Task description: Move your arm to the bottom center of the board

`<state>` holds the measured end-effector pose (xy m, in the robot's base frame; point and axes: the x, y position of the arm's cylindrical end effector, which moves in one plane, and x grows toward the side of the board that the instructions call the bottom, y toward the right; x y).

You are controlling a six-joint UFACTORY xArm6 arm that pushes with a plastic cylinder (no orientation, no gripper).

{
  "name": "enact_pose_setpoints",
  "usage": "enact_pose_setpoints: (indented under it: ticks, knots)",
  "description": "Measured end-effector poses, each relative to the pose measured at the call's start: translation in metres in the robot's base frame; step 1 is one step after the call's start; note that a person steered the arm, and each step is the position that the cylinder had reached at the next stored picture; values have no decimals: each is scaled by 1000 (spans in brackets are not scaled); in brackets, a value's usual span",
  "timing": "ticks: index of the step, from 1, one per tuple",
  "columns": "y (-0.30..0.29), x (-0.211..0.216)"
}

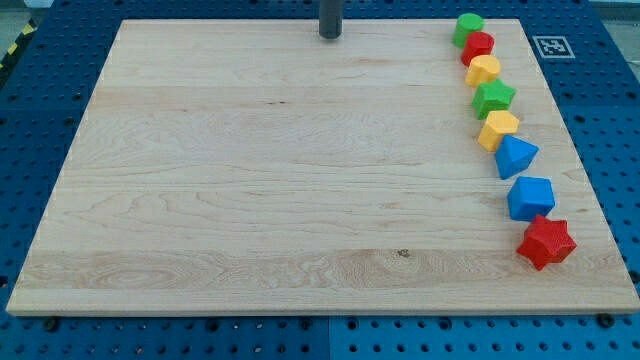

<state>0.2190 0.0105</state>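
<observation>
My tip (330, 36) rests at the view's top centre of the wooden board (250, 180), far to the left of all the blocks. The blocks form a line down the view's right side. From top to bottom: a green round block (467, 28), a red block (478, 46), a yellow block (484, 70), a green star-shaped block (493, 98), a yellow block (497, 129), a blue triangular block (515, 156), a blue block (530, 197) and a red star-shaped block (546, 242).
The board lies on a blue perforated table (30, 110). A black-and-white marker tag (553, 46) sits at the board's top right corner.
</observation>
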Motion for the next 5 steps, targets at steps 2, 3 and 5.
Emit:
enact_pose_setpoints:
  ticks: [2,3,5]
  knots:
    - [-7,37]
    - [-18,127]
    - [-11,335]
